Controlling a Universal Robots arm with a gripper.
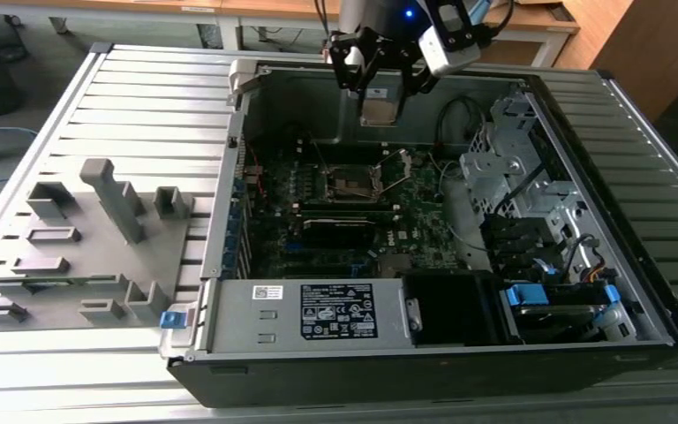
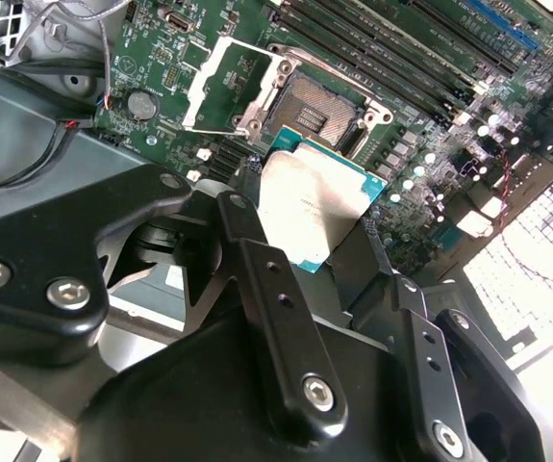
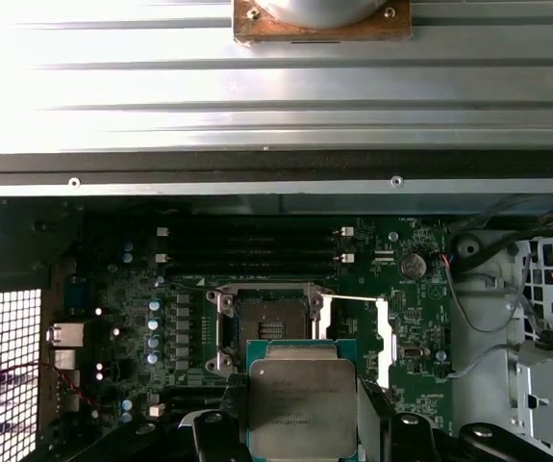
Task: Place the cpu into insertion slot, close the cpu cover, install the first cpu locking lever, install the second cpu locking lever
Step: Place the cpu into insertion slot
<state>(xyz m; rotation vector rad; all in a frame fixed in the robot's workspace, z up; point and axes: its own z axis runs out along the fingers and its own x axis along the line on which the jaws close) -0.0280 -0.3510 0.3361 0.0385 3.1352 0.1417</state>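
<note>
Finding 1: the hand (image 1: 383,99) is gripping the cpu (image 1: 380,111) by two opposite edges, its black fingers (image 2: 257,255) closing on the chip from either side, and is holding it in the air above the far part of the open computer case (image 1: 213,231). In both wrist views the dull metal top is facing the camera, with the thin green board edge showing around it.

Finding 2: the insertion slot (image 1: 349,181) is sitting empty on the motherboard, below and just nearer than the chip. The cpu cover (image 2: 202,91) is standing swung open at one side of the socket, so the dark centre is lying exposed. The locking levers are up.

Finding 3, handling (a judgement, not an observation): the chip is appearing light, stiff and flat, with a smooth metal lid that may be slipping under a loose pinch. The underside contacts and the socket are likely fragile, so the edges are the proper place to hold it, keeping it level.

Finding 4: the case is lying on a slatted metal counter (image 1: 139,97), with a grey fixture tray (image 1: 92,238) at the exterior view's left
</note>
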